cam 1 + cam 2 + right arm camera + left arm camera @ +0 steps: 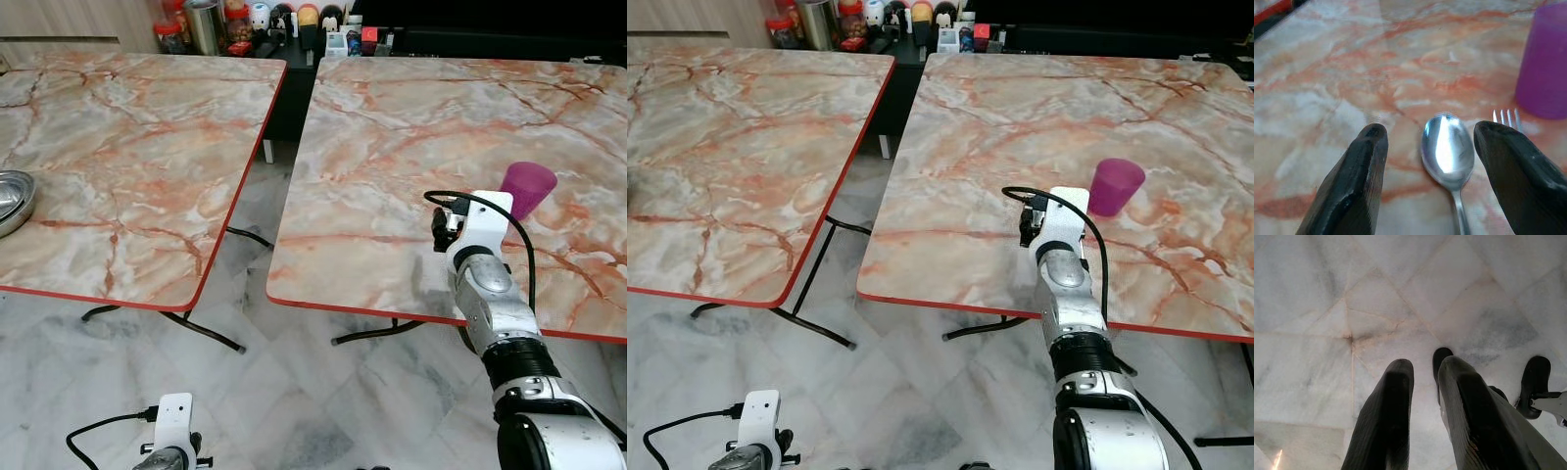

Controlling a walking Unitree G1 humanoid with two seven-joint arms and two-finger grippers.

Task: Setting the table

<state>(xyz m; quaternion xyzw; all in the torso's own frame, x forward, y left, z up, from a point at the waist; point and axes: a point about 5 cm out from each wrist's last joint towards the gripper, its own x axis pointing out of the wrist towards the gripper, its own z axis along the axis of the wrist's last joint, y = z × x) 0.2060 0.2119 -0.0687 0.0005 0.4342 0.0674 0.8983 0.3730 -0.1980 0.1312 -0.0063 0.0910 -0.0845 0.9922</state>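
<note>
Right gripper is hovering with its fingers spread wide over a spoon lying on the marble table, a fork peeking beside it and a purple cup standing near. Left gripper is hanging over the floor, fingers slightly apart. Cutlery and cup seem placed; the metal dish is waiting on the other table

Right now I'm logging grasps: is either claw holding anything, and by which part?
Nothing is held. The right claw is open over the table, its fingers either side of the spoon, not touching. The left claw hangs empty.
</note>
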